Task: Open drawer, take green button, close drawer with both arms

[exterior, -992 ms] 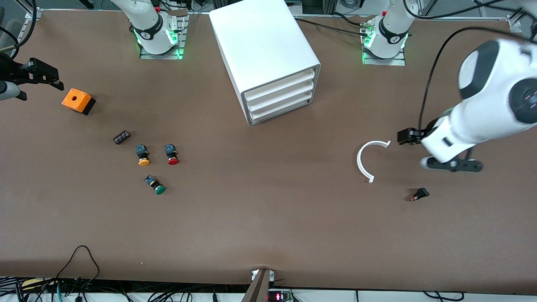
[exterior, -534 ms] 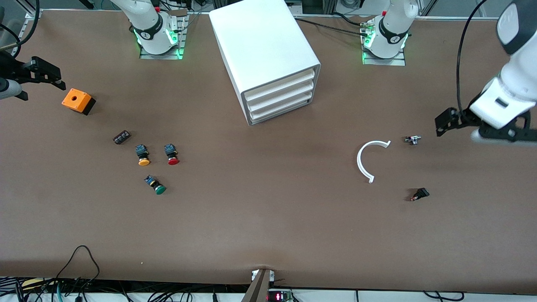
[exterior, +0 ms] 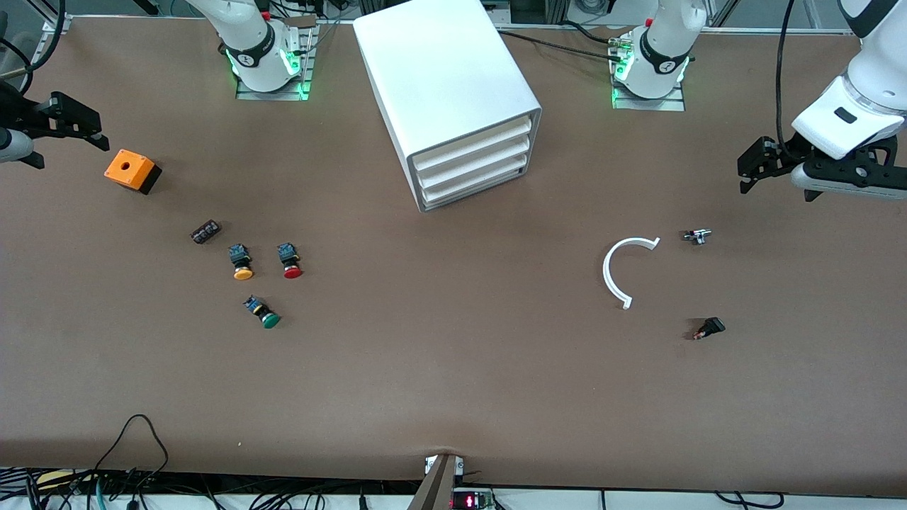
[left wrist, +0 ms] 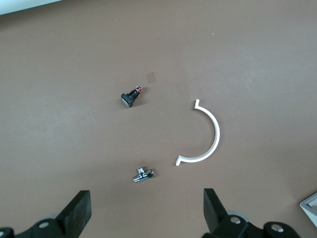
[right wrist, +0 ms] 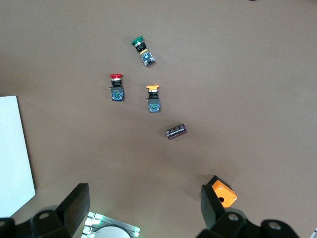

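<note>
Left end effector (exterior: 779, 172): mine, up in the air over the counter (exterior: 453, 368) at the left arm's end, fingers spread wide, holding nothing.
Right end effector (exterior: 67, 131): mine, in the air over the right arm's end of the counter, beside the orange box (exterior: 131, 171), fingers spread wide, empty.
Cabinet (exterior: 453, 99): large white box between the two arm bases, three drawers stacked at its front.
Drawer (exterior: 476, 188): the lowest one, pushed in.
Button (exterior: 263, 312): green cap, lying on its side on the bare counter, toward the right arm's end, nearer the front camera than the yellow-capped button (exterior: 241, 263) and red-capped button (exterior: 289, 261).
Other parts: white curved piece (exterior: 648, 244), small metal fitting (exterior: 697, 236), small black switch (exterior: 709, 329), small dark block (exterior: 205, 231).
</note>
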